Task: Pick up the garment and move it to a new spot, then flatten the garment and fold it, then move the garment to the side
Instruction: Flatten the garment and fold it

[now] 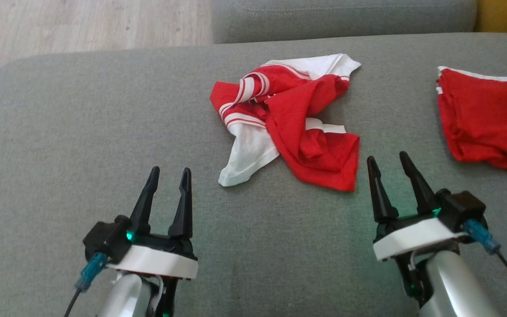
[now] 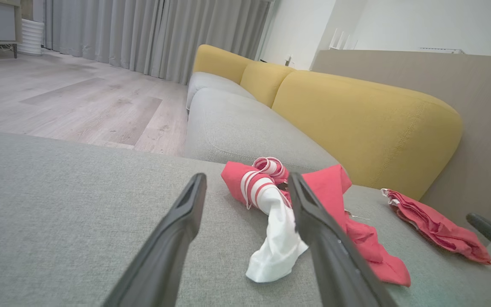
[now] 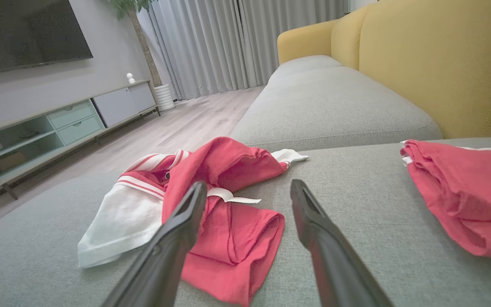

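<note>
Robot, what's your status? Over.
Left claw open, empty. Right claw open, empty. Crumpled red-and-white garment on grey sofa seat, untouched. Second red cloth lies apart, right side.

No readable text, labels, brands or numbers in any view. The garment [image 1: 306, 145] shows only plain red and white stripes, nothing legible. The red cloth [image 1: 482, 119] to its right has nothing readable on it either.
</note>
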Controlling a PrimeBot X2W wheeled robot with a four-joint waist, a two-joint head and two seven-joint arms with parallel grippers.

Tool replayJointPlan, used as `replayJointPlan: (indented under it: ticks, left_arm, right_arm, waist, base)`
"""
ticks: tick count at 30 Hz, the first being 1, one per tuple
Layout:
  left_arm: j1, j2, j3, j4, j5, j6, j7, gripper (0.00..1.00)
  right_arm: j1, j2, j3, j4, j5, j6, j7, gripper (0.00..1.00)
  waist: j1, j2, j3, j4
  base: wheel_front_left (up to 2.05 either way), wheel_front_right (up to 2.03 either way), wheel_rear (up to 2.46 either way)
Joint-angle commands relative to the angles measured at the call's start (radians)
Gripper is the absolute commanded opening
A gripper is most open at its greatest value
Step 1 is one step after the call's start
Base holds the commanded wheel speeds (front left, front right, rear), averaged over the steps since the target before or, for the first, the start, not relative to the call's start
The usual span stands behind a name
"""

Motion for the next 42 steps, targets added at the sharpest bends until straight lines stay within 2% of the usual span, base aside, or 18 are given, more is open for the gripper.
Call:
replayJointPlan:
  ticks: [1,7,13,20,29,30,31,37,42]
  left_arm:
    - [-0.045,0.004,0.02,-0.031,0.006,0.002,-0.004,1.0]
    - [-0.075,0.004,-0.006,-0.029,-0.003,0.002,-0.004,1.0]
    - [-0.097,0.004,-0.027,-0.018,-0.014,0.002,-0.004,1.0]
    - [-0.109,0.004,-0.034,-0.013,-0.022,0.002,-0.004,1.0]
    - [-0.122,0.004,-0.053,-0.019,-0.036,0.002,-0.004,1.0]
    - [-0.124,0.004,-0.055,-0.019,-0.038,0.002,-0.004,1.0]
    - [-0.126,0.004,-0.055,-0.019,-0.039,0.002,-0.004,1.0]
    - [-0.118,0.004,-0.045,-0.008,-0.038,0.002,-0.004,1.0]
    - [-0.107,0.004,-0.036,-0.008,-0.035,0.002,-0.004,1.0]
  right_arm:
    - [-0.057,0.008,0.012,-0.024,-0.019,-0.001,0.004,1.0]
    - [-0.177,0.008,-0.009,0.072,-0.034,-0.001,0.111,1.0]
    - [-0.282,0.008,0.008,0.21,0.042,-0.001,0.18,1.0]
    - [-0.36,0.008,0.018,0.332,0.047,-0.001,0.181,1.0]
    - [-0.457,0.008,0.013,0.494,-0.015,-0.001,0.147,1.0]
    - [-0.465,0.008,0.016,0.503,-0.012,-0.001,0.138,0.17]
    - [-0.473,0.008,0.019,0.51,-0.009,-0.001,0.126,0.0]
    - [-0.499,0.008,0.034,0.537,-0.012,-0.001,0.063,0.0]
    - [-0.519,-0.013,-0.004,0.535,-0.043,-0.001,0.052,0.0]
  waist:
    - [0.0,0.0,0.016,0.013]
    - [0.0,0.0,0.065,0.069]
    - [0.0,0.0,0.098,0.124]
    - [0.0,0.0,0.118,0.157]
    - [0.0,0.0,0.141,0.182]
    - [0.0,0.0,0.143,0.184]
    - [0.0,0.0,0.144,0.185]
    - [0.0,0.0,0.123,0.17]
    - [0.0,0.0,0.097,0.149]
  base:
    - [0.0,0.0,0.0]
    - [0.0,0.0,0.0]
    - [0.0,0.0,0.0]
    - [0.0,0.0,0.0]
    - [0.0,0.0,0.0]
    - [0.0,0.0,0.0]
    - [0.0,0.0,0.0]
    - [0.0,0.0,0.0]
    - [0.0,0.0,0.0]
